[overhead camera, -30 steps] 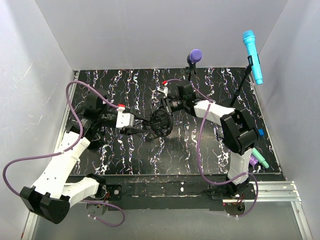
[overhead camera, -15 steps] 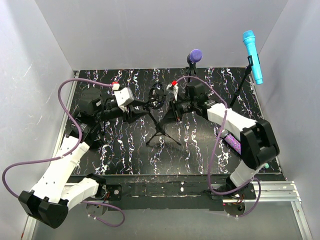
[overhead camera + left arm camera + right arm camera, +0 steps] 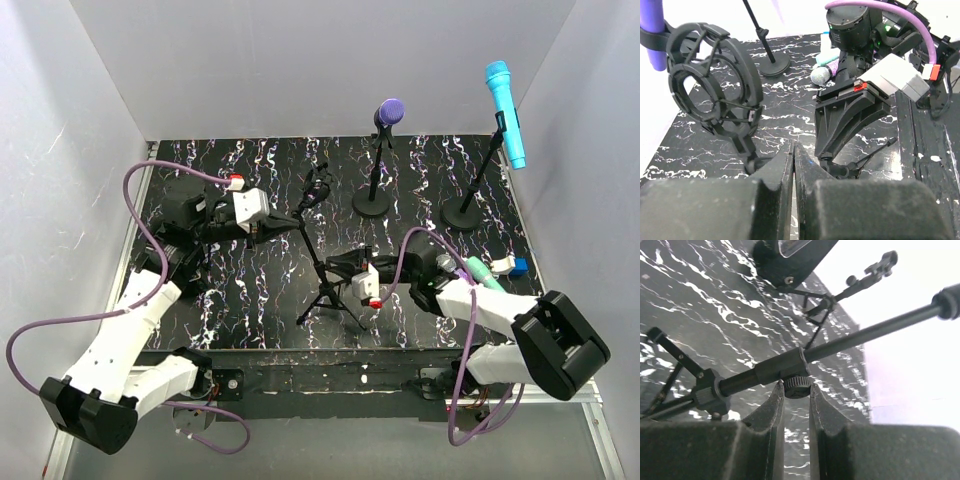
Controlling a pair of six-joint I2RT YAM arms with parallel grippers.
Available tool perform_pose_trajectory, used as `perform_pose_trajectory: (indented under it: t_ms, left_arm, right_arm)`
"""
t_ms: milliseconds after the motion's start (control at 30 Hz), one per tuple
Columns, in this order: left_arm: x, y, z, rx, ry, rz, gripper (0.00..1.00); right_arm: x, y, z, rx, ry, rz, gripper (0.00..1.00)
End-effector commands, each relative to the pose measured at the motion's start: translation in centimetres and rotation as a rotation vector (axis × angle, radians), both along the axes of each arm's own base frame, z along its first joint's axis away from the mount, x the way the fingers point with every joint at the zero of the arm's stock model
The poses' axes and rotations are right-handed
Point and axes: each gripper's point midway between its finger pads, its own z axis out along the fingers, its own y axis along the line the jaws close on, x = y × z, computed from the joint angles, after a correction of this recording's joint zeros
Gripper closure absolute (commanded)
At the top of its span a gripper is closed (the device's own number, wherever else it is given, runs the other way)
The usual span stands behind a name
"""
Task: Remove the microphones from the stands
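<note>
White walls (image 3: 300,60) close in a black, white-veined bench (image 3: 250,295). From the top camera I count three stands. A purple microphone (image 3: 389,110) and a cyan microphone (image 3: 505,113) sit clipped on round-based stands at the far side, well apart from my arms. Both arms work at the tripod stand (image 3: 323,262) in the middle. My left fingers (image 3: 285,222) sit just beside its pole (image 3: 314,225), under the shock mount (image 3: 318,187). My right fingers (image 3: 343,266) reach the pole lower down.

On the left wrist camera, the left fingers are pressed together with only a slit between them and nothing in it. The shock mount is bare and I can look straight through it. A silver-headed microphone (image 3: 821,75) lies on the bench beyond, beside the right arm.

On the right wrist camera, the right fingers stand narrowly apart with the pole's clamp knob (image 3: 797,387) filling the gap, so I take it as pinched.

My reading is that the silver-headed microphone belongs to this stand. It is out of the mount and down on the bench, so the removal looks done and I'm only steadying the tripod stand. Next I'd let go of the knob gently and draw both arms back without nudging the stand, which looks light and easy to tip. If the purple or cyan one is meant, neither is touched yet.
</note>
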Motion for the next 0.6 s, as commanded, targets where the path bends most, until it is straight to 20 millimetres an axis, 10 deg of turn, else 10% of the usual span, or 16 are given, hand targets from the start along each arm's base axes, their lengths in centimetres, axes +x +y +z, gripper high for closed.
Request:
perform_pose_trajectory:
  t_ms: [0, 67, 167, 300, 567]
  left_arm:
    - [-0.6, -0.3, -1.0, 0.033, -0.054, -0.083, 1.00]
    - [-0.3, -0.3, -1.2, 0.037, -0.035, -0.075, 0.98]
    - [0.1, -0.3, -1.6, 0.051, 0.030, -0.051, 0.68]
    - [1.1, 0.0, -2.5, 0.055, 0.139, 0.036, 0.65]
    - [1.5, -0.8, -2.9, -0.003, 0.296, 0.050, 0.25]
  right_arm:
    - [2.7, -0.8, 0.5, 0.003, -0.240, -0.108, 0.80]
    - [1.9, -1.2, 0.2, -0.063, -0.163, -0.088, 0.76]
    - [0.1, -2.0, -0.3, -0.129, -0.065, -0.051, 0.83]
    - [-1.6, -2.8, -2.7, -0.184, -0.043, -0.023, 0.99]
    - [-1.0, -2.6, -3.4, -0.224, -0.048, -0.060, 0.99]
